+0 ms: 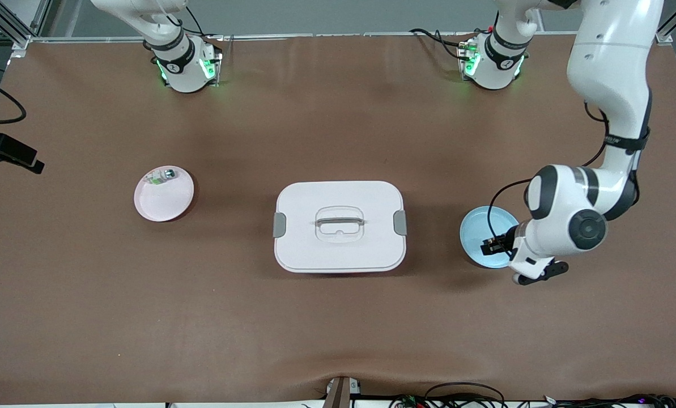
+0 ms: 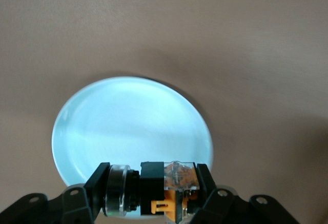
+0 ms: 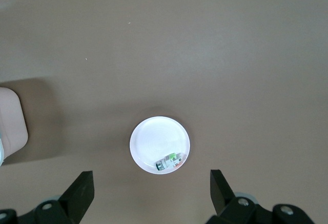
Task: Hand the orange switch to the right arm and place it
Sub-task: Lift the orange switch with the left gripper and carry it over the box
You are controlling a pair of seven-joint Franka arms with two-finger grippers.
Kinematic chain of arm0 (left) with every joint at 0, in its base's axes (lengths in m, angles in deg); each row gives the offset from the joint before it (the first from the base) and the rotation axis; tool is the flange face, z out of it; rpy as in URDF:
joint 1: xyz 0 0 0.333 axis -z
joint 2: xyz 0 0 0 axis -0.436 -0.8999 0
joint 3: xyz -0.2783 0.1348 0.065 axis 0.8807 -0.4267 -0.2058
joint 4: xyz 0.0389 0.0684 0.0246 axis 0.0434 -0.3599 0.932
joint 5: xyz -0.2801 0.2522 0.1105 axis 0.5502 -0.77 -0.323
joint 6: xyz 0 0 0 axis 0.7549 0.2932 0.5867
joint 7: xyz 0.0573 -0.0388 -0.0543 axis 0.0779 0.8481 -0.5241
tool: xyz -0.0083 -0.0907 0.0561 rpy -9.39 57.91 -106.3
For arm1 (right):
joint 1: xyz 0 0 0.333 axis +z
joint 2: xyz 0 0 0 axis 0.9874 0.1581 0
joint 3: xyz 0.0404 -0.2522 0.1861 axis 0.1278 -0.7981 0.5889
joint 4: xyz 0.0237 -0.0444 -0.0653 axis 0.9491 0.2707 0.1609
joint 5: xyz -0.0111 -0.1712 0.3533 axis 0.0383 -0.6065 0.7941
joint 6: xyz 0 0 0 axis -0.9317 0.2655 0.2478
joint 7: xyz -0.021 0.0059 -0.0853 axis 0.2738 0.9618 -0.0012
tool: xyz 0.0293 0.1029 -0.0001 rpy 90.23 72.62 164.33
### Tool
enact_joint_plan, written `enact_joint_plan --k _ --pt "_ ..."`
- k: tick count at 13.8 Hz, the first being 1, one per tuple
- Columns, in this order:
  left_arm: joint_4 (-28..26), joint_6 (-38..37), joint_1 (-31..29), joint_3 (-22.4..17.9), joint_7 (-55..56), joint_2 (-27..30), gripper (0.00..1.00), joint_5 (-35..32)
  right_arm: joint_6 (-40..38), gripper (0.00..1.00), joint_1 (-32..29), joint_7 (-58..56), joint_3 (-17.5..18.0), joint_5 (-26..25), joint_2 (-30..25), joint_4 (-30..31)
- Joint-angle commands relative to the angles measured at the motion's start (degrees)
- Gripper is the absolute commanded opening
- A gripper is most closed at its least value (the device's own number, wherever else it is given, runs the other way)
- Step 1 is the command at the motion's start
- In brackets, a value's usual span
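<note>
Your left gripper (image 2: 152, 193) clamps the orange switch (image 2: 171, 188) above the blue plate (image 2: 128, 126), ready for handover, while your right gripper (image 3: 152, 193) waits wide open over the pink plate (image 3: 159, 143).

Front camera looks down from high; wrist cameras face the table (image 1: 88, 294) — left close, right higher.

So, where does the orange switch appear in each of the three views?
Front view: the orange switch sits in the left gripper, over the blue plate.
Left wrist view: between the fingers, bottom centre.
Right wrist view: not in it.
Shared landmark: the blue plate, in the front and left wrist views.
</note>
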Motion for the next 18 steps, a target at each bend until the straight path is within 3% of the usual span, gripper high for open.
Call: enact_joint_plan --k 1,6,11,13,18 --pt "-1.2 -4.7 -0.3 0.2 5.3 6.6 0.37 8.2 0.5 1.0 -0.8 -0.6 0.6 0.1 -1.3 1.1" --pt "1.0 -6.1 1.0 1.0 25.7 9.2 0.37 20.0 0.5 1.0 -0.8 -0.7 0.6 0.1 -1.3 1.1" --pt "6.8 -4.8 1.6 7.5 44.3 8.9 0.37 22.9 0.6 1.0 -0.5 -0.6 0.8 0.1 -1.3 0.8" --pt "7.7 -1.7 3.5 9.3 51.0 8.6 0.37 23.1 0.6 1.0 -0.4 -0.2 0.9 0.2 -1.2 0.4" --pt "7.8 8.9 12.0 9.4 67.5 8.5 0.37 24.5 0.6 1.0 -0.5 -0.2 0.8 -0.1 -0.9 -1.6"
